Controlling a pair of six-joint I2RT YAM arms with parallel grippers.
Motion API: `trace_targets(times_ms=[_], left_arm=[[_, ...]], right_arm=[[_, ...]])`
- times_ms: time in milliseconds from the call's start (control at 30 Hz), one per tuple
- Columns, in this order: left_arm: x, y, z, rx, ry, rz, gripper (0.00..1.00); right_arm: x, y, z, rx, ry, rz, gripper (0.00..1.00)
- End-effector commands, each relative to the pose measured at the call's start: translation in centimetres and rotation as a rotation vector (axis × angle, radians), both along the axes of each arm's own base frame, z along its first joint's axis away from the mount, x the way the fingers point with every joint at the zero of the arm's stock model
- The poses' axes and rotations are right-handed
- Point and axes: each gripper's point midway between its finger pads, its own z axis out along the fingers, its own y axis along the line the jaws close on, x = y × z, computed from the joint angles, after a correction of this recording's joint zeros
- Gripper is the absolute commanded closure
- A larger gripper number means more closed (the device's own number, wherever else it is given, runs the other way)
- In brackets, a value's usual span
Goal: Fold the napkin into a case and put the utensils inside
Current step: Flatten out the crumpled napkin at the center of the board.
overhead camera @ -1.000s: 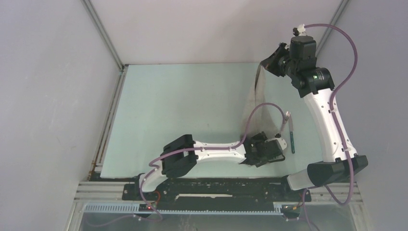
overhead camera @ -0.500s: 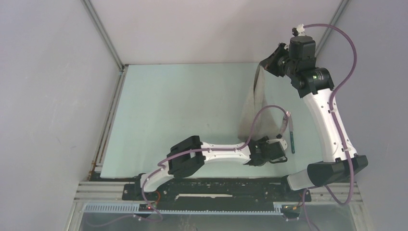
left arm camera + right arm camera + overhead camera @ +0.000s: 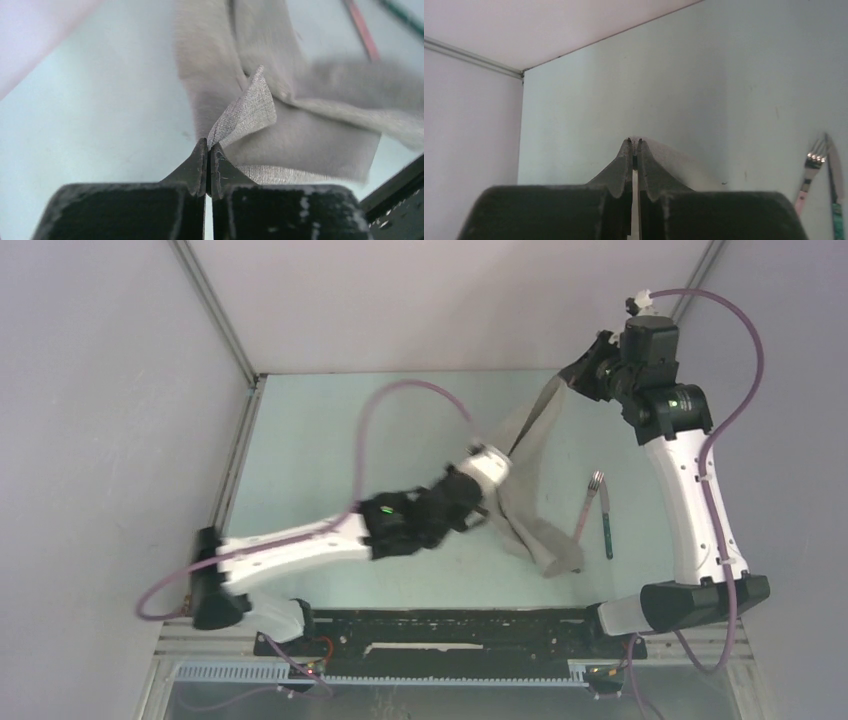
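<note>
The left arm (image 3: pixel 300 545) stretches low and diagonally away from its base, wrist bent downward. The left pincer (image 3: pixel 207 146) is pressed tight on a corner of the napkin (image 3: pixel 280 125). The right arm (image 3: pixel 690 490) stands tall and bent at the elbow and wrist. The right pincer (image 3: pixel 634 142), held high, is clamped on another edge.

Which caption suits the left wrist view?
Shut left jaws pinch a corner of the taupe-grey napkin, bunched over the pale table.
</note>
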Motion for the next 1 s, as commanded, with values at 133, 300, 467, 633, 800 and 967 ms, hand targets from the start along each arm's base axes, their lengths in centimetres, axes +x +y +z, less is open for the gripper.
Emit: trace_targets(times_ms=[133, 300, 467, 633, 800, 967], left_arm=[[1.9, 15.6, 15.2, -0.43, -0.16, 0.237, 1.0], [-1.0, 22.1, 22.3, -0.618, -0.286, 0.244, 1.0], [-3.6, 25.2, 24.2, -0.725, -0.294, 0.205, 1.0], [-7.3, 27.3, 26.8, -0.858, -0.298, 0.072, 1.0], [-8.1, 26.3, 26.9, -0.865, -0.267, -0.002, 1.0], [-4.6, 26.8, 25.3, -0.805, -0.272, 0.228, 1.0]], right_arm=[[-6.4, -1.2, 6.4, -0.099, -0.207, 0.099, 1.0], [-11.7, -0.7, 9.9, -0.103, -0.355, 0.188, 1.0], [-18.4, 0.1, 12.3, -0.118, -0.524, 0.304, 1.0], [-24.1, 0.3, 14.1, -0.09, -0.641, 0.363, 1.0], [-25.2, 0.6, 15.2, -0.008, -0.683, 0.358, 1.0], [-20.0, -0.4, 14.2, 0.01, -0.561, 0.226, 1.0]])
